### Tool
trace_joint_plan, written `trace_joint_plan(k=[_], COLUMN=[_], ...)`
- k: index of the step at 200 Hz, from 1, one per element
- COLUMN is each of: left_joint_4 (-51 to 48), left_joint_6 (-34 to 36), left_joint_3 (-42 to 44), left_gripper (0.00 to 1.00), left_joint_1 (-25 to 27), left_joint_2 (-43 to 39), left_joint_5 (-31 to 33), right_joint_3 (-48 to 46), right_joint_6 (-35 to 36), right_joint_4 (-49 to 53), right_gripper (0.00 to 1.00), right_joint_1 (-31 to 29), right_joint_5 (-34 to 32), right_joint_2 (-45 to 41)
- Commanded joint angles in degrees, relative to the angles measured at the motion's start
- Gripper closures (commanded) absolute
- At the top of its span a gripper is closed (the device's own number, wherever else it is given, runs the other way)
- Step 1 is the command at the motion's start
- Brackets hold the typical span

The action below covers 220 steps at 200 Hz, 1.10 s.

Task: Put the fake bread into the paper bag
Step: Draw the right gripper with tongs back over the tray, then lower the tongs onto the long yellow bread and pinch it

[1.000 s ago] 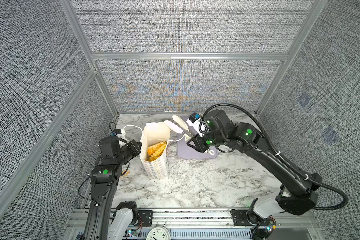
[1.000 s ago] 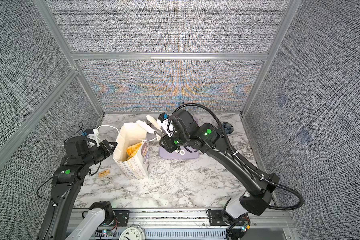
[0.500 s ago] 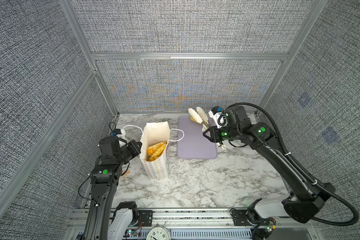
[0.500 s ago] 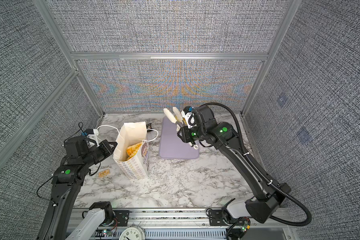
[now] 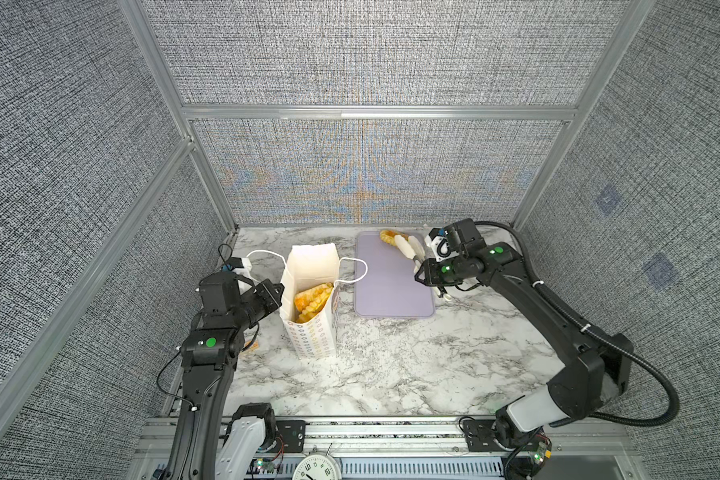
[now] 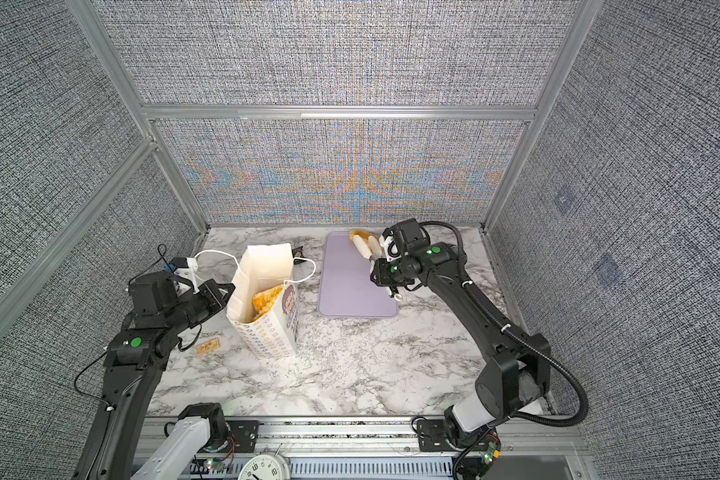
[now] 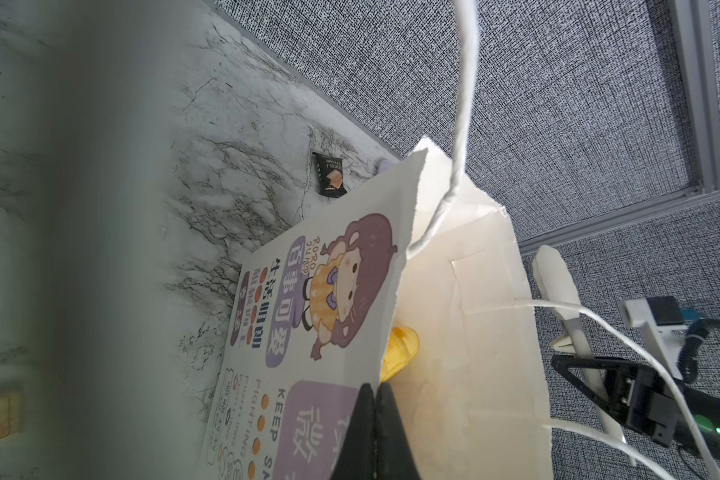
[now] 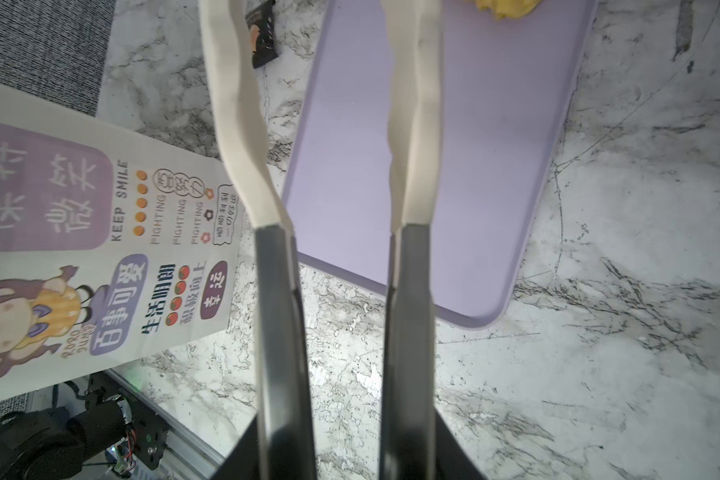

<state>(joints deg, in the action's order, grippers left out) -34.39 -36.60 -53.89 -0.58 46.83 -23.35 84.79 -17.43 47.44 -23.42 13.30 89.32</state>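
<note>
r claw ajar, holding tongs, by bun at tray's 12 o'clock (prob light, squashy: pinch mid); l claw nips bag rim.

- Paper bag: upright on the table, left of centre. Taken as the landmark.
- Fake bread: inside the bag, below its rim.
- Tray: flat on the table, right of the bag, near but apart.
- Bread piece: on the tray's far edge, right of and behind the bag.
- Right gripper: over the tray's right edge, its tongs just beside that piece.
- Left gripper: at the bag's left wall, touching its rim.
- Packet: on the table, just behind the bag.
- Card: on the table, left of the bag, toward the front.
</note>
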Motion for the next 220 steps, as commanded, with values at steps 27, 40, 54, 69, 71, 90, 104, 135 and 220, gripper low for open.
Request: trace_joint_plan(k=[27, 40, 54, 69, 71, 90, 104, 135, 220], left_joint_4=[1.62, 1.61, 1.52, 1.55, 1.64, 1.63, 1.61, 1.70, 1.63], left_joint_6=[0.54, 0.57, 0.65, 0.66, 0.65, 0.65, 0.65, 0.65, 0.57], left_joint_3=[-0.52, -0.43, -0.43, -0.38, -0.31, -0.12, 0.01, -0.04, 0.28], left_gripper=[1.00, 1.00, 1.00, 1.00, 1.00, 1.00, 1.00, 1.00, 1.00], left_joint_1=[-0.09, -0.06, -0.10, -0.06, -0.08, -0.12, -0.10, -0.07, -0.05], left_joint_2=[0.20, 0.15, 0.06, 0.02, 0.02, 0.02, -0.07, -0.16, -0.49], left_joint_5=[-0.99, -0.91, -0.90, -0.91, -0.93, -0.97, -0.99, -0.99, -0.97], right_joint_3=[0.35, 0.44, 0.81, 1.39, 1.48, 2.36, 3.08, 5.09, 13.12], right_joint_6=[0.20, 0.24, 0.37, 0.42, 0.44, 0.41, 0.30, -0.04, -1.76], right_joint_4=[0.20, 0.03, 0.06, 0.02, 0.02, 0.11, -0.07, -0.33, -0.22], right_gripper=[0.60, 0.60, 0.60, 0.60, 0.60, 0.60, 0.60, 0.60, 0.60], right_joint_1=[1.51, 1.82, 2.27, 2.67, 2.76, 3.59, 3.98, 5.25, 10.71], right_joint_5=[-1.25, -1.51, -2.07, -2.47, -2.49, -1.98, -1.64, -0.74, 4.64], right_joint_2=[4.32, 5.52, 7.08, 8.88, 9.06, 11.52, 13.05, 15.70, 23.97])
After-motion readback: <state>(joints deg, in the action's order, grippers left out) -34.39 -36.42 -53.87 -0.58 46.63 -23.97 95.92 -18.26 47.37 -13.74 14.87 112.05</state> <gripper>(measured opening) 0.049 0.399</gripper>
